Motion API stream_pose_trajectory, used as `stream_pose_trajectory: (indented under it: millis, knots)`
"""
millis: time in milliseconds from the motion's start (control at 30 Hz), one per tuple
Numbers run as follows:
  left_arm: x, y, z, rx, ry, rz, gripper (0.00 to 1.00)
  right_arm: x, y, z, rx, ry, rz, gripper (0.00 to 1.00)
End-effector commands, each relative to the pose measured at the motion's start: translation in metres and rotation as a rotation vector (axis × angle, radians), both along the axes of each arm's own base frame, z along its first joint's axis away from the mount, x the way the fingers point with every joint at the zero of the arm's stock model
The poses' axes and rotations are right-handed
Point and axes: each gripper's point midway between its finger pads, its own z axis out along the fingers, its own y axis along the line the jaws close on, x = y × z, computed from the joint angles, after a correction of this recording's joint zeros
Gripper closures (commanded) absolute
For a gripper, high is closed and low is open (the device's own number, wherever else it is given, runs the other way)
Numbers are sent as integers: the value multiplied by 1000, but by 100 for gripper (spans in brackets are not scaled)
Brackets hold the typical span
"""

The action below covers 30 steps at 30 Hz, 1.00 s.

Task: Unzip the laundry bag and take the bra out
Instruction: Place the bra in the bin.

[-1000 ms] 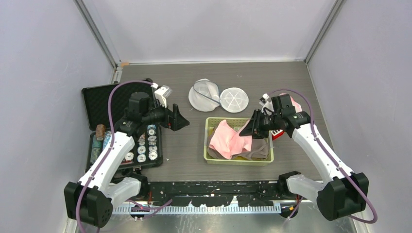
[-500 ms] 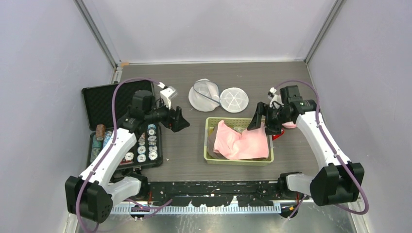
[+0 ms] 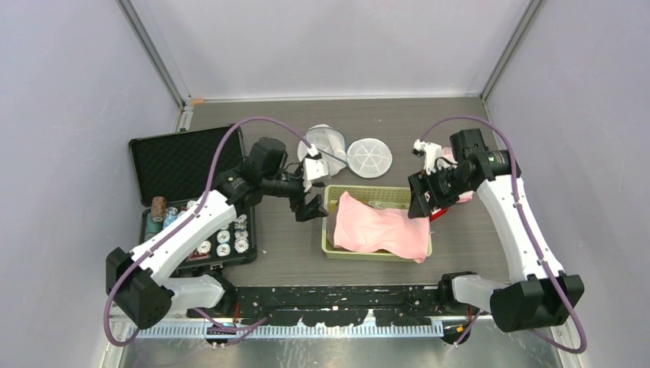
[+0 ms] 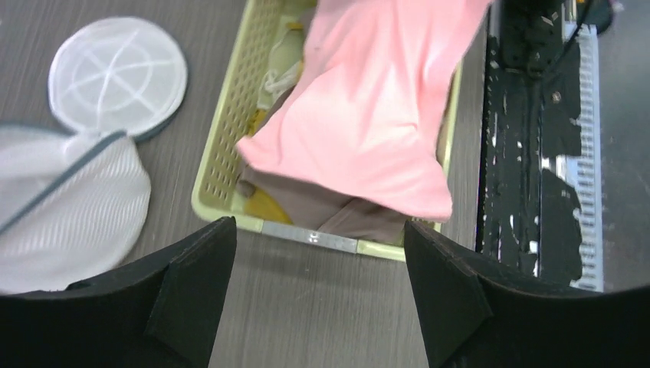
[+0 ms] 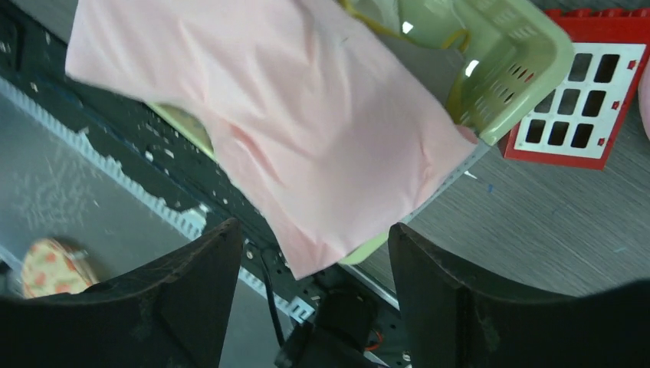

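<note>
Both grippers, left (image 3: pixel 307 201) and right (image 3: pixel 420 201), are spread and empty; the mesh bag (image 3: pixel 322 149) looks light, limp and slippery, best pinched at its dark zip edge (image 4: pixel 65 178).

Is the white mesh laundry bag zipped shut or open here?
Open, it appears: the laundry bag has its two round halves splayed side by side on the table behind the yellow basket, not closed over each other.

Worktop (image 3: pixel 383 111): dark grey wood-grain, centre of frame. Back wall (image 3: pixel 329 46), left wall (image 3: pixel 69 115), right wall (image 3: pixel 575 115): plain pale lilac panels, evenly lit. Corner posts (image 3: pixel 153 54): bare metal, upper left and upper right. Rail (image 3: pixel 345 295): black, white-flecked, along the lower edge.
</note>
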Motion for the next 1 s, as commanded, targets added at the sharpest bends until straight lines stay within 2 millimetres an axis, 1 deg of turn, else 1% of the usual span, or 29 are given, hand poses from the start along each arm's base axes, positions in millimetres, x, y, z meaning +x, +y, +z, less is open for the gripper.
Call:
stream_pose_trajectory:
  millis: [0,100,200,300,400,500,600,733,867,967]
  knots:
    - [-15,-32,11,-5,-111,-211,20,-33,-2,6,-6,-75,307,28]
    - [-19,-50,-1,33,-125,-289,22,-38,-3,-6,-3,-55,380,32]
    - [-20,-60,-12,52,-144,-339,23,-38,2,-14,24,-19,401,36]
    - [-22,-66,-27,71,-155,-378,25,-36,0,-32,16,37,388,38]
    - [-25,-71,-46,102,-186,-420,25,-36,-1,-46,16,65,393,39]
    - [-27,-75,-65,154,-196,-444,25,-30,-3,-60,-7,74,396,39]
    - [-22,-72,-84,225,-162,-426,25,-22,-7,-73,-39,88,414,40]
    - [-21,-59,-105,309,-164,-435,25,-9,-5,-91,-70,105,444,42]
    - [-18,-48,-125,363,-183,-423,25,11,-2,-101,-91,83,441,43]
    - [-9,-41,-139,431,-184,-397,25,23,-2,-108,-120,64,447,43]
